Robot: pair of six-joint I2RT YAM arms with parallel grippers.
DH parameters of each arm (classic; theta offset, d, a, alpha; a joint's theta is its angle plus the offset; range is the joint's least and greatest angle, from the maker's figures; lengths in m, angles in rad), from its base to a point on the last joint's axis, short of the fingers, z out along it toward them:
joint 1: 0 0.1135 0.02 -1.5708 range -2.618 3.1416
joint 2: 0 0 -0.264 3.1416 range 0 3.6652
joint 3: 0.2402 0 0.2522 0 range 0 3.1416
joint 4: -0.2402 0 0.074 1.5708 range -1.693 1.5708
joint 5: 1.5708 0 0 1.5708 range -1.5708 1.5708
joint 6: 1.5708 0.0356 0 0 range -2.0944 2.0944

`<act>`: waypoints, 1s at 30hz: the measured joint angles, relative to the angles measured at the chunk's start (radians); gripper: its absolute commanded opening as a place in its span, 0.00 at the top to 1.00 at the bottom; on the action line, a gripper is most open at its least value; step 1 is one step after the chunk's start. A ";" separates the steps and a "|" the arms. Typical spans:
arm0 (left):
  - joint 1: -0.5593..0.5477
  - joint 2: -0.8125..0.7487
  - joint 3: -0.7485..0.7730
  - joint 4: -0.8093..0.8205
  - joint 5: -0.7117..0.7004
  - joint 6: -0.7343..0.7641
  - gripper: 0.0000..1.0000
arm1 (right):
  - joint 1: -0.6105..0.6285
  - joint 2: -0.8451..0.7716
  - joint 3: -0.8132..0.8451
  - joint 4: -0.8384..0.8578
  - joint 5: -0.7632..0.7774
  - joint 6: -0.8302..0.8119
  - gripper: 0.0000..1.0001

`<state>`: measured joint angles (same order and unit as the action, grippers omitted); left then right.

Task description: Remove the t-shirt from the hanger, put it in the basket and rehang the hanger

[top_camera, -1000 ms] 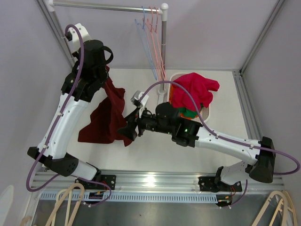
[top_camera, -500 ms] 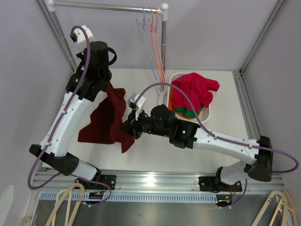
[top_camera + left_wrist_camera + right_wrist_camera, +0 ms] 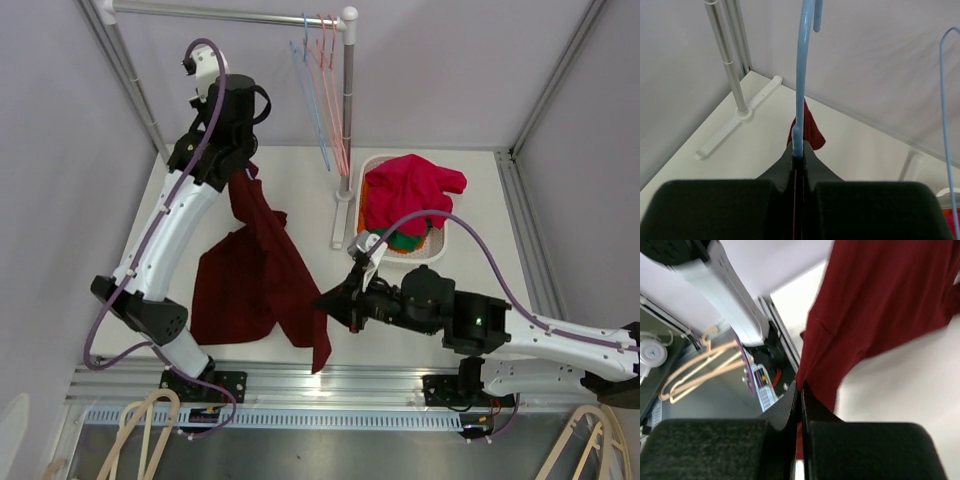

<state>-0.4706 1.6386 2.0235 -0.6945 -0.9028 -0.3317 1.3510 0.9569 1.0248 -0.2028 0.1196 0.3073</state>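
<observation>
left gripper (image 3: 798,150) clamps hanger (image 3: 801,75), right gripper (image 3: 800,389) pinches the dark red t-shirt (image 3: 262,275), draped diagonally.

Nothing here I can actually read, tbh. The t-shirt (image 3: 262,275) looks plain dark red, with no print showing. There's a small white sticker (image 3: 763,397) at about 8 o'clock in the right wrist view, but it's way too blurry to make anything out.
</observation>
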 measured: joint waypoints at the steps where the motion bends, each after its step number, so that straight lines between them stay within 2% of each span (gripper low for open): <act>1: 0.000 0.020 0.039 -0.016 0.002 0.001 0.99 | 0.002 -0.007 -0.032 0.005 0.009 0.021 1.00; 6: 0.008 0.098 0.181 -0.045 0.008 0.019 0.99 | 0.068 -0.002 -0.149 -0.005 0.027 0.105 1.00; 13: 0.015 0.101 0.191 -0.077 0.023 0.027 0.99 | 0.088 -0.006 -0.160 -0.013 0.064 0.141 1.00; 17: 0.019 0.095 0.207 -0.119 0.081 -0.004 0.99 | 0.079 0.010 -0.153 -0.028 0.089 0.134 1.00; 21: 0.002 0.029 0.162 -0.178 0.148 -0.054 0.99 | -0.024 0.131 -0.090 -0.040 0.084 0.103 1.00; 24: -0.047 -0.104 0.037 -0.190 0.167 -0.071 0.99 | -0.154 0.255 -0.009 -0.042 0.062 0.085 1.00; 30: -0.097 -0.367 -0.050 -0.244 0.228 -0.089 0.99 | -0.377 0.624 0.315 -0.069 -0.019 0.075 1.00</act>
<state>-0.5678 1.2720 1.9736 -0.9386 -0.6750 -0.4206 0.9741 1.5814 1.3396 -0.2718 0.1005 0.3820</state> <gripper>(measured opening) 0.038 0.010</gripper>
